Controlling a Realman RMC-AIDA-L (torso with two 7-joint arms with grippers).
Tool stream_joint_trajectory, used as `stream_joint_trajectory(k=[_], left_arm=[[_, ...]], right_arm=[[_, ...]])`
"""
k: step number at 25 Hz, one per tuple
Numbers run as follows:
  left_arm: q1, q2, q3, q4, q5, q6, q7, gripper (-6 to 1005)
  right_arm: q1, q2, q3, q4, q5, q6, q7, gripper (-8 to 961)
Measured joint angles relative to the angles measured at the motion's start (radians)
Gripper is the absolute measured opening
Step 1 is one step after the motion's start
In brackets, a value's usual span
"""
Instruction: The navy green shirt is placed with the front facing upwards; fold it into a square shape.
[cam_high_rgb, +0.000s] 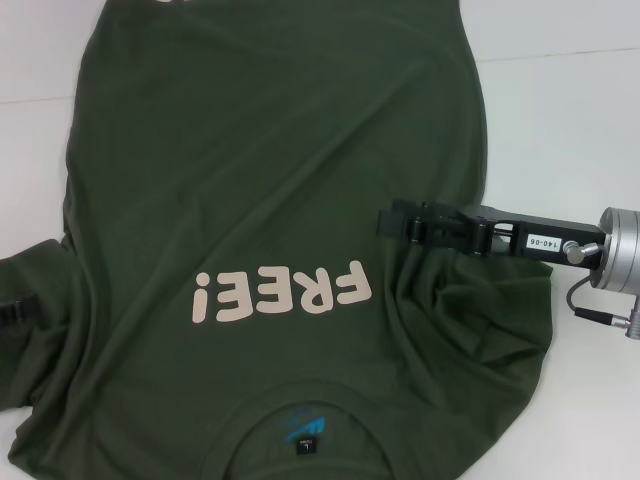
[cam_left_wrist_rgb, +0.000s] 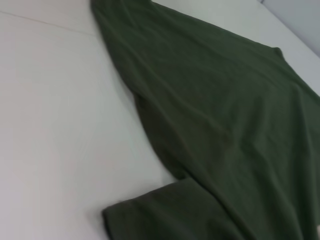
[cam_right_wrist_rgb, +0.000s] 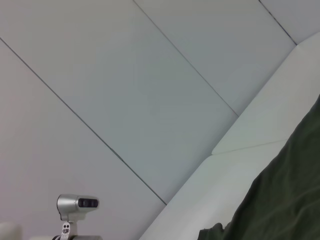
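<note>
The navy green shirt lies front up on the white table, its pale "FREE!" lettering upside down to me and its blue-and-black neck label at the near edge. My right gripper reaches in from the right, over the shirt's right side beside the lettering, where the cloth below it is bunched into creases. A small black part of my left gripper shows at the left edge on the left sleeve. The left wrist view shows the shirt's side and a sleeve end.
The white table shows bare to the right of the shirt and at the far left. The right wrist view looks up at grey wall panels, with a small silver camera unit low in it.
</note>
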Motion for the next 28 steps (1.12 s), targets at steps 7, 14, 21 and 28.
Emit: stream_joint_trajectory(k=[7, 14, 21, 28], left_arm=[[0.014, -0.001, -0.01, 0.013, -0.001, -0.031, 0.003, 903], [0.024, -0.001, -0.019, 0.02, 0.005, -0.033, 0.002, 903], [0.027, -0.002, -0.019, 0.023, 0.024, -0.025, -0.003, 902], [0.026, -0.002, -0.003, 0.021, 0.032, -0.022, -0.005, 885]], right_arm=[[-0.002, 0.001, 0.0, 0.0, 0.0, 0.0, 0.0, 915], [-0.002, 0.002, 0.0, 0.0, 0.0, -0.001, 0.0, 915], [-0.002, 0.002, 0.0, 0.0, 0.0, -0.002, 0.0, 915], [-0.003, 0.001, 0.0, 0.0, 0.0, -0.002, 0.0, 914]])
